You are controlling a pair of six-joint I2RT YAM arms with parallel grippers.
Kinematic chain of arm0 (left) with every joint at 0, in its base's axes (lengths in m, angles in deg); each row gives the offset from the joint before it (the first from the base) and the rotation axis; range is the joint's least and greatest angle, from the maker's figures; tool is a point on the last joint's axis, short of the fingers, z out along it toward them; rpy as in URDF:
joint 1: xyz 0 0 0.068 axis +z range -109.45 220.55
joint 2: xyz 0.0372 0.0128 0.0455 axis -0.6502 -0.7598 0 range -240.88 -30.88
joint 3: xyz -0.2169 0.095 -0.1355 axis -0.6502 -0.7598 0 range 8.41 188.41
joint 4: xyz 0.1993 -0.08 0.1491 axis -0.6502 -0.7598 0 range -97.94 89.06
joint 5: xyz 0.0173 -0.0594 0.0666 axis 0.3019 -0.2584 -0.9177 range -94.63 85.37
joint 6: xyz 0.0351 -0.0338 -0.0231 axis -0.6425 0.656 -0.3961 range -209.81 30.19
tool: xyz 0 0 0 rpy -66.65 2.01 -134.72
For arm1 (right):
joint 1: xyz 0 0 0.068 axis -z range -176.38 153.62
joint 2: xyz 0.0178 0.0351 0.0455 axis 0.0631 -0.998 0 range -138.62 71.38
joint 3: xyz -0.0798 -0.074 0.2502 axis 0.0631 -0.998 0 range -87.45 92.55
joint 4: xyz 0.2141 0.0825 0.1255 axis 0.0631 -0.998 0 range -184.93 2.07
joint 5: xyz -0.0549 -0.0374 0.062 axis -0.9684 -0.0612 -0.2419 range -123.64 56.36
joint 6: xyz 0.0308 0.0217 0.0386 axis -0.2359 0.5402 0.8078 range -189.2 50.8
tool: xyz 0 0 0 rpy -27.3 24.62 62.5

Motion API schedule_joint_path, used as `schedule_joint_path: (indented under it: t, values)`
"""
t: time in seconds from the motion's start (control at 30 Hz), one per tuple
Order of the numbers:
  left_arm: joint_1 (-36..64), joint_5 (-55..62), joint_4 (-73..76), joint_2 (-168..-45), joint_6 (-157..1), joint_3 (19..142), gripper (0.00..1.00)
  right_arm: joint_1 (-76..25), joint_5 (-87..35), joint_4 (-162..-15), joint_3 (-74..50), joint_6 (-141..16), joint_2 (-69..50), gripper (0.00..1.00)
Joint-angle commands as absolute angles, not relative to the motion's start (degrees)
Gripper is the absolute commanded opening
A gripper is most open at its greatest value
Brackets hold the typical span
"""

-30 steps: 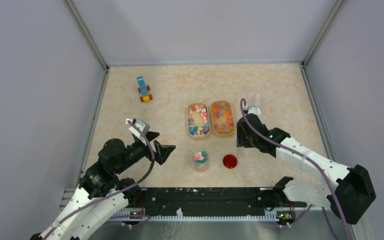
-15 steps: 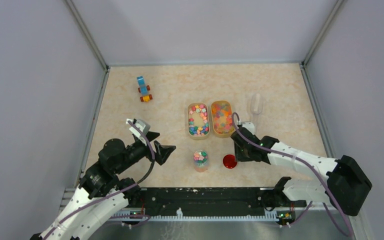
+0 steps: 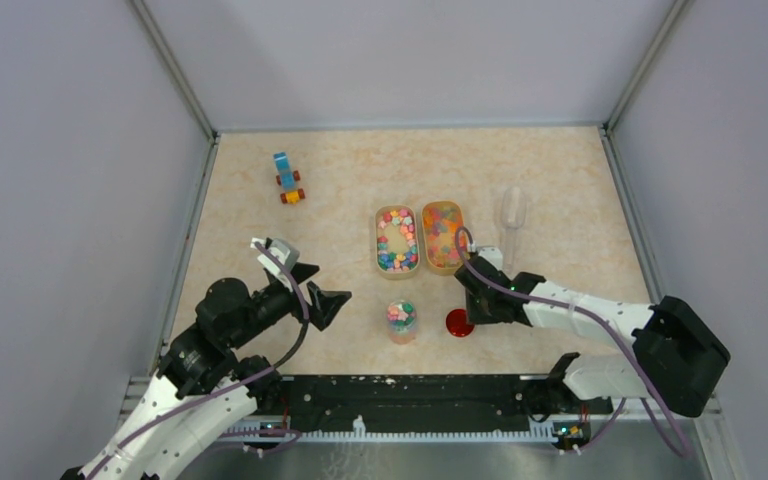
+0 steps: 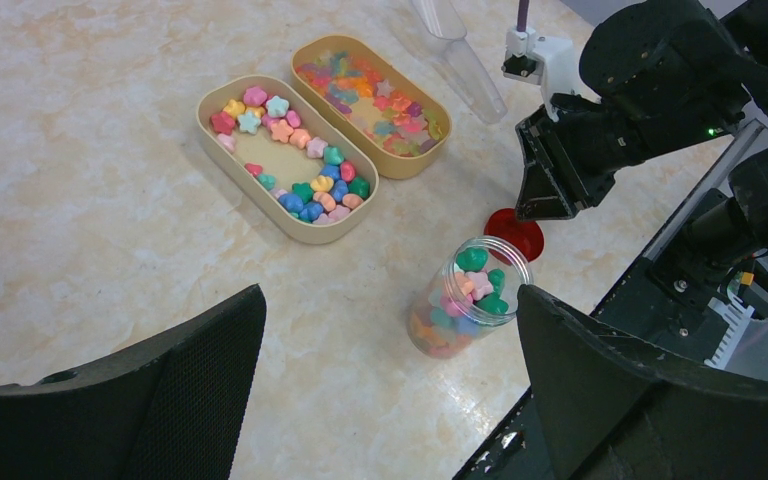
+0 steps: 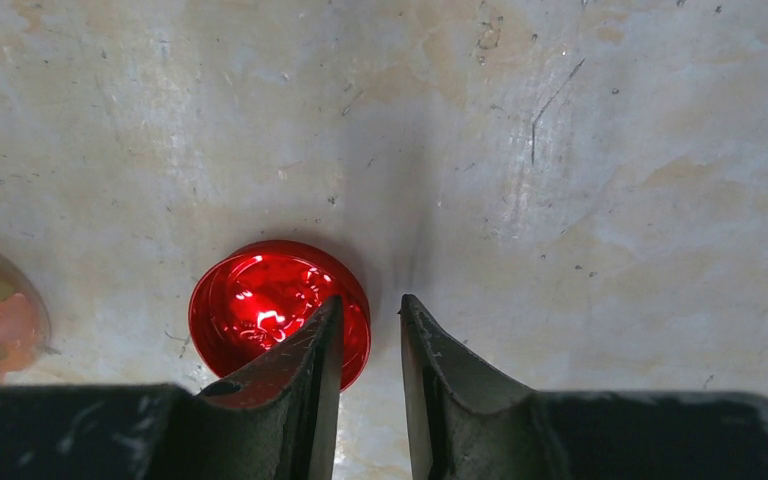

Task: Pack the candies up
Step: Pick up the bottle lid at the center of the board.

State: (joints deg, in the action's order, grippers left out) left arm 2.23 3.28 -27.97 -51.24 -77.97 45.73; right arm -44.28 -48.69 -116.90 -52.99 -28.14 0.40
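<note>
Just over the lid (image 5: pixel 260 300), my right gripper (image 5: pixel 371 305) has its jaws a narrow gap apart on nothing, astride the lid's right edge. So I reckon it's capping time: close and pinch the rim. Left gripper (image 4: pixel 390 300) is wide apart near the jar (image 4: pixel 440 330); candies (image 4: pixel 472 262) fill it, upright, mouth up, long axis vertical, with more in two trays (image 4: pixel 245 190).

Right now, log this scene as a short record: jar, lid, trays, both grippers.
jar: upright, uncapped, candies heaped to its rim
red lid: flat on the table beside the jar
trays: two, side by side, both holding candies
left gripper: open wide, empty, short of the jar
right gripper: jaws narrowly apart at the lid's edge, no grip evident
</note>
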Motion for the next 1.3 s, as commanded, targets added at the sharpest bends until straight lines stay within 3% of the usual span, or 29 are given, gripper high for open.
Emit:
schedule_joint_path:
  t: [0.0,0.33,0.47,0.9,1.27]
  values:
    - [2.08,3.68,-25.64,-50.70,-78.73,45.74,0.99,-45.16,-48.98,-115.16,-53.53,-27.45,-0.63,0.26]
    - [2.14,3.12,-25.72,-50.93,-78.67,45.76,0.99,-46.18,-49.87,-115.82,-53.55,-27.83,-2.29,0.13]
    - [2.14,2.77,-25.85,-51.33,-78.49,45.81,0.99,-46.79,-50.34,-116.34,-53.10,-28.18,-2.61,0.00]
    - [2.09,4.66,-26.31,-56.59,-77.00,47.99,0.99,-47.41,-52.14,-123.47,-48.68,-31.68,10.80,0.00]
    - [2.14,18.98,-21.06,-64.18,-65.57,51.11,0.99,-47.46,-47.55,-129.76,-33.68,-39.54,15.25,0.00]
